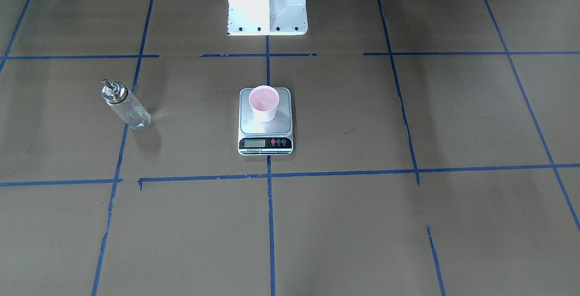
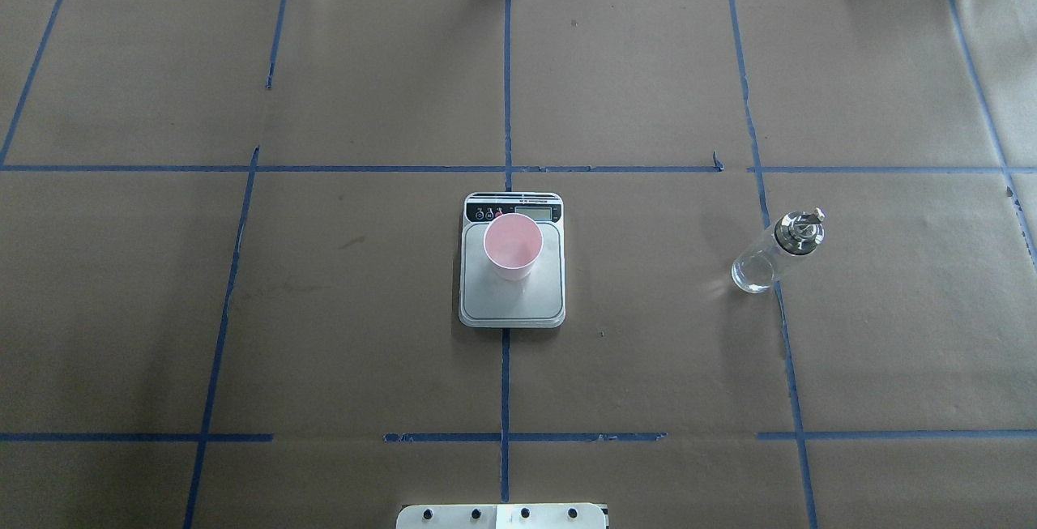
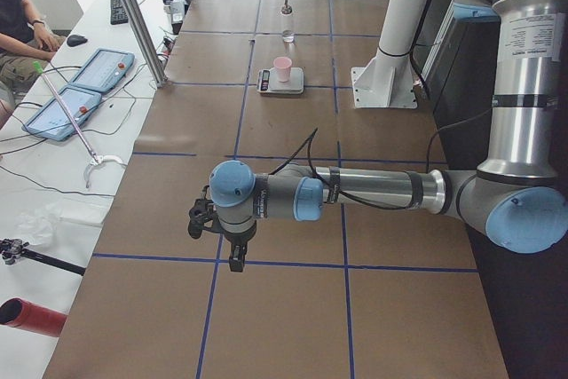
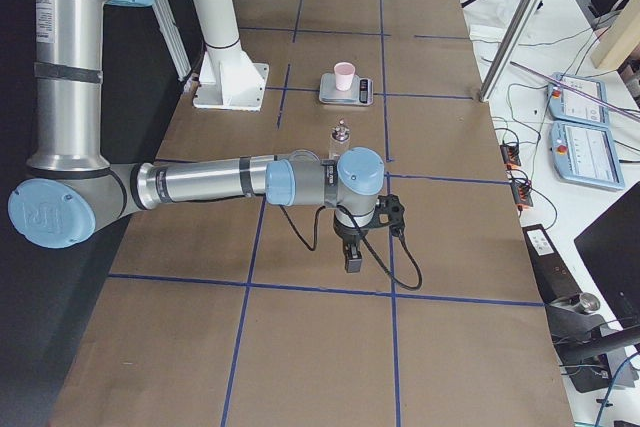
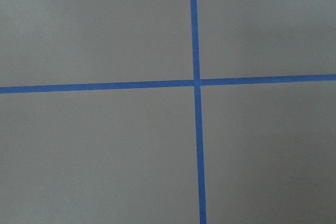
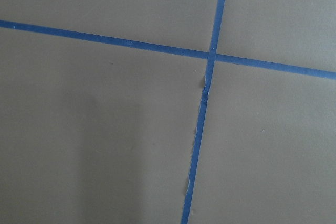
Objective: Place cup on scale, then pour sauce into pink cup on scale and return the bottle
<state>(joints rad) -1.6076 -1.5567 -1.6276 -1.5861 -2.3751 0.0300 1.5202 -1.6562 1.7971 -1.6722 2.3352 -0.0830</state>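
Nearest the lens in the left side view, the grey-and-blue left arm (image 3: pixel 373 191) reaches out low over the brown paper-covered desk (image 3: pixel 284 130). The left fingers (image 3: pixel 233 259) point down above a blue tape line (image 3: pixel 266 265) and hold nothing. Whether they stand wide or narrow cannot be told from this angle. In the right side view the right arm (image 4: pixel 210 180) lies stretched out the same way. The right fingers (image 4: pixel 352 259) hang empty over bare paper, and their spread is equally unclear. Both wrist cameras show only brown paper and crossing blue tape.

Seen from overhead, the flat rectangular kitchen scale with a steel-grey platform (image 2: pixel 512 302) sits at the desk's centre, its black display strip at the 12 o'clock end. The small tapered paper cup, pale pink inside (image 2: pixel 513 247) and out, stands upright on the platform's 12 o'clock half, just short of the display. The clear glass bottle with a silver metal cap and thin spout (image 2: pixel 770 258) stands upright on the desk at 3 o'clock from the scale, well apart from it and just beside a tape line. The white robot base plate (image 2: pixel 502 516) shows at the 6 o'clock edge.
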